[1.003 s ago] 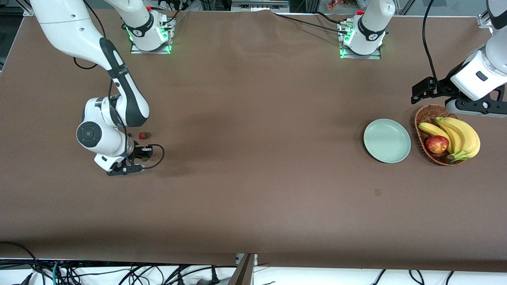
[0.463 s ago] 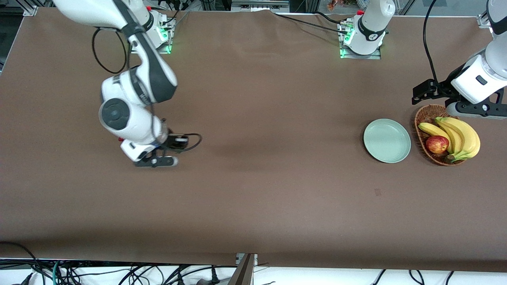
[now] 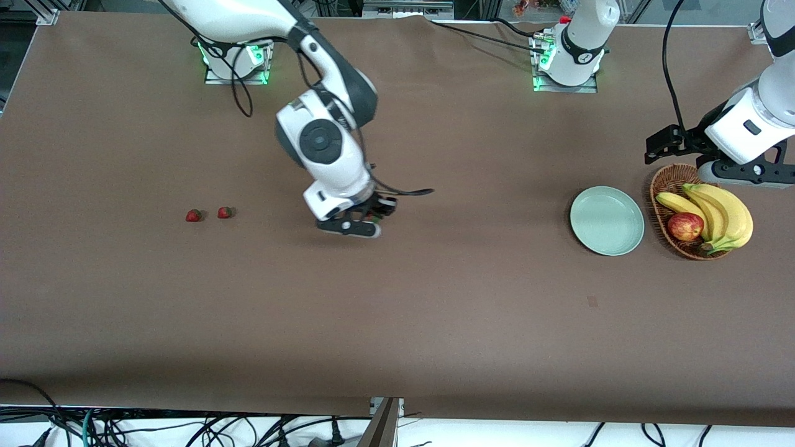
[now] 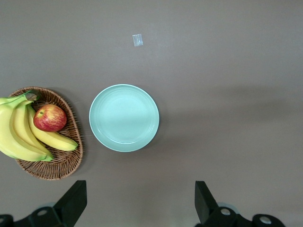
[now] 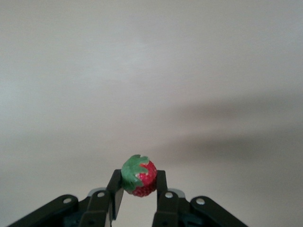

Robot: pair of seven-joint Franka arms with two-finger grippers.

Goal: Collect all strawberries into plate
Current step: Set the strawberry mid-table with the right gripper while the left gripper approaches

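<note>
Right pincer (image 5: 138, 194): clamping one strawberry (image 5: 138, 175) between its fingers, hanging over the bare middle of the bench (image 3: 435, 310). Two more strawberries (image 3: 194, 215) (image 3: 225, 212) are lying side by side toward the right arm's end. Plate (image 3: 607, 220): sitting just beside the wicker basket (image 3: 663, 186) holding bananas (image 3: 723, 214) and an apple (image 3: 685, 226). Left pincer (image 4: 139, 203): waiting fully spread, gripping nothing, above plate and basket.

My surface (image 3: 435, 310) is smooth, hard and brown, with a faint sheen. The plate (image 4: 124, 117) looks smooth and a bit shiny. The basket (image 4: 61, 165) is rough woven wicker. My arm shells are glossy white plastic.
</note>
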